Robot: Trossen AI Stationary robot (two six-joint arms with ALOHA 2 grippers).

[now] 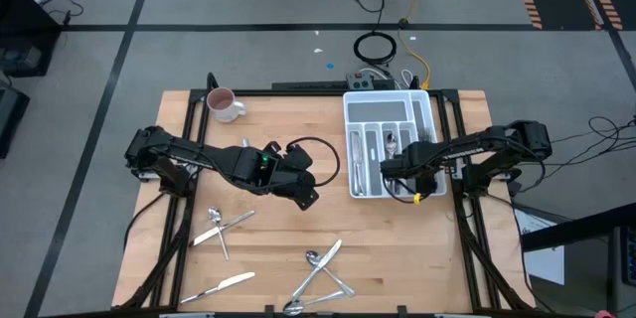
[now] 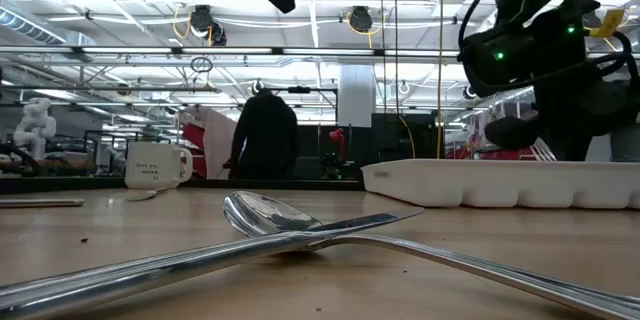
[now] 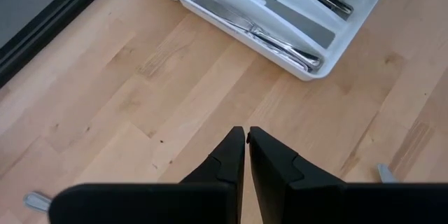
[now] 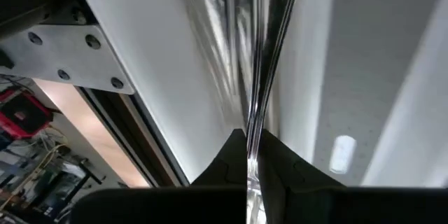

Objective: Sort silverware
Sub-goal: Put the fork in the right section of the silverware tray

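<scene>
Wooden table top [image 1: 298,229] fills the middle of what we see from above, ringed by grey floor with cables. At the table's far right stands a white cutlery tray [image 1: 429,111], and we can make out several pieces of silverware lying in its slots [image 1: 392,142]. A white-and-pink mug [image 1: 223,105] sits at the far left corner.

We find the right gripper [image 1: 390,168] down over the near end of the tray. In its wrist view the fingers [image 4: 276,157] are pressed together on a thin shiny metal piece [image 4: 269,56] that runs out along a white tray slot; we cannot tell whether it is a fork, knife or spoon.

We see the left gripper [image 1: 310,197] hanging over bare wood just left of the tray, its two fingers [image 3: 227,157] nearly touching, with only a sliver of gap and nothing between them.

On the near part of the table we count loose pieces: a crossed pair [image 1: 221,225] at the left, a knife [image 1: 221,286] by the near edge, and a tangled group with a spoon [image 1: 320,273] near the middle. From table height that spoon [image 2: 265,215] lies bowl up across a long handle [image 2: 180,265], with the tray wall [image 2: 500,182] behind at right and a person in dark clothes [image 2: 265,135] standing in the room beyond.
</scene>
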